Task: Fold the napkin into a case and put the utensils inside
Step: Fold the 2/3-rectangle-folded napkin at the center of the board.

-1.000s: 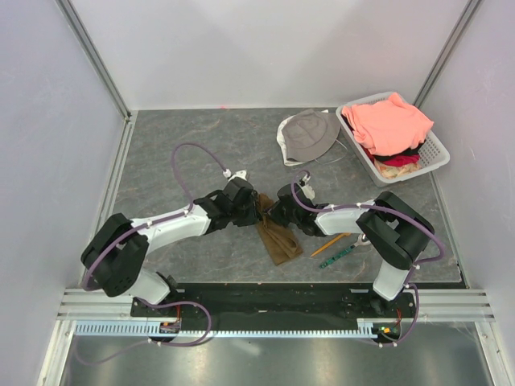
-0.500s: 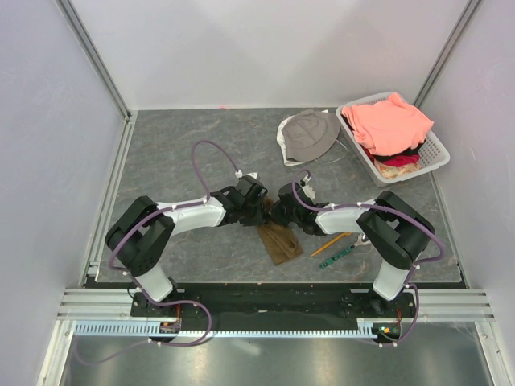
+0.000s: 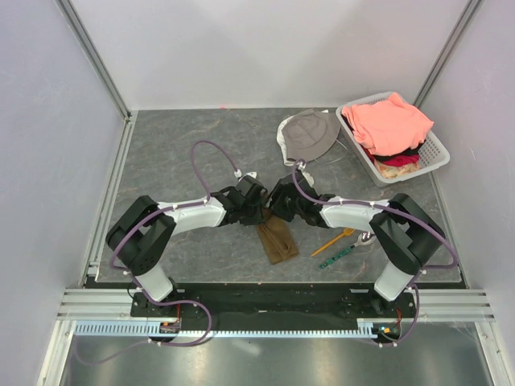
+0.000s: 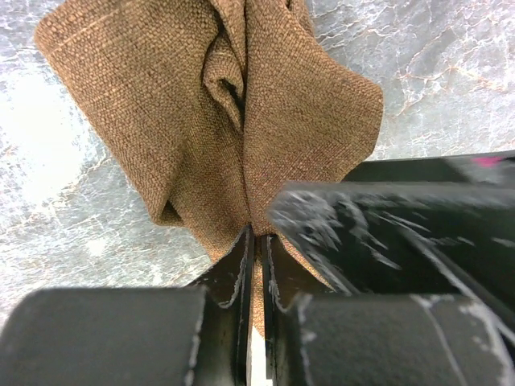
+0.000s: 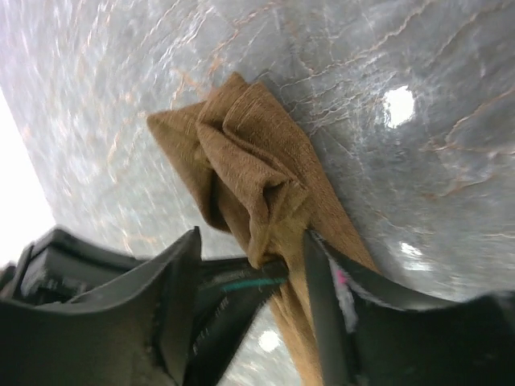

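While left fingers [image 4: 228, 280] pinch napkin [image 4: 265, 121] | right fingers [image 5: 173, 281] spread apart | hat [image 3: 310, 135], basket [image 3: 435, 149] beyond

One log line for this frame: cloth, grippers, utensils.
napkin: bunched on table | left gripper: shut on napkin | right gripper: open around napkin fold | fork, green utensil: on table, outside napkin

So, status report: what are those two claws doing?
Left gripper shut on crumpled brown woven napkin. Right gripper open around it. Orange plastic fork, green patterned utensil lying aside. Nothing blocking.

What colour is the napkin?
The napkin is plain brown, coarsely woven; left wrist view shows it best.
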Available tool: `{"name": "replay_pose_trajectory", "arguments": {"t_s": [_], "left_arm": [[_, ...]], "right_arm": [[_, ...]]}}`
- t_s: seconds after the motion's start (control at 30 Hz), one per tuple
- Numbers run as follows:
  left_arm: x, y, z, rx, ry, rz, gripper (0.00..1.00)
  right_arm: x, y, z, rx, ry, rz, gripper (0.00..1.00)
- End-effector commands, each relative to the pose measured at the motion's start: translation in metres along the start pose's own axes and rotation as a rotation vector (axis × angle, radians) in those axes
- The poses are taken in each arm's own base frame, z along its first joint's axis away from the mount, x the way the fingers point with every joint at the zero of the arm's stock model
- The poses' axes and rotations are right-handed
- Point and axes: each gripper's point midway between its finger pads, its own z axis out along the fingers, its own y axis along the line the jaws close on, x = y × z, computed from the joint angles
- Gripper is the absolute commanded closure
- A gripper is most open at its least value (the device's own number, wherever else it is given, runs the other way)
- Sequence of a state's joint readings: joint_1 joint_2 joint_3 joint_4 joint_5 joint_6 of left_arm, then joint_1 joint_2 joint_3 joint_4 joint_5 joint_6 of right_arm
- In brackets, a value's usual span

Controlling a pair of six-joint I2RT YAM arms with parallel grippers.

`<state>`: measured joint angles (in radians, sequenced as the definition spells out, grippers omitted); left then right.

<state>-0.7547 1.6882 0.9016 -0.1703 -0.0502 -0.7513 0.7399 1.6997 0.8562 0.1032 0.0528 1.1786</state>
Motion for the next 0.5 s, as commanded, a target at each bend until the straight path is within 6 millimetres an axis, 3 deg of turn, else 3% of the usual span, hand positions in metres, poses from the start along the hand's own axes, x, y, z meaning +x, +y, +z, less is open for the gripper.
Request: {"name": "replay_pose_trajectory", "arguments": {"t_s": [0.0,0.13,0.27,0.3,0.37,0.47], "left_arm": [[0.006,0.02,0.001,-0.059,-0.004,-0.016,0.92],[0.003,0.017,-0.004,-0.045,-0.011,-0.022,0.93],[0.0,0.016,-0.01,-0.035,-0.027,-0.04,0.94],[0.0,0.018,-0.01,-0.037,-0.029,-0.05,0.95],[-0.003,0.017,-0.013,-0.026,-0.044,-0.061,0.96],[-0.002,0.018,-0.013,-0.025,-0.047,-0.075,0.98]], "right_arm": [[-0.008,0.006,-0.025,-0.061,0.05,-0.19,0.29],[-0.002,-0.001,-0.048,-0.095,0.088,-0.264,0.24],[0.016,-0.02,-0.061,-0.109,0.149,-0.32,0.28],[0.027,-0.028,-0.064,-0.128,0.183,-0.322,0.37],[0.033,-0.028,-0.071,-0.16,0.191,-0.314,0.43],[0.045,-0.033,-0.077,-0.184,0.212,-0.31,0.6]]}}
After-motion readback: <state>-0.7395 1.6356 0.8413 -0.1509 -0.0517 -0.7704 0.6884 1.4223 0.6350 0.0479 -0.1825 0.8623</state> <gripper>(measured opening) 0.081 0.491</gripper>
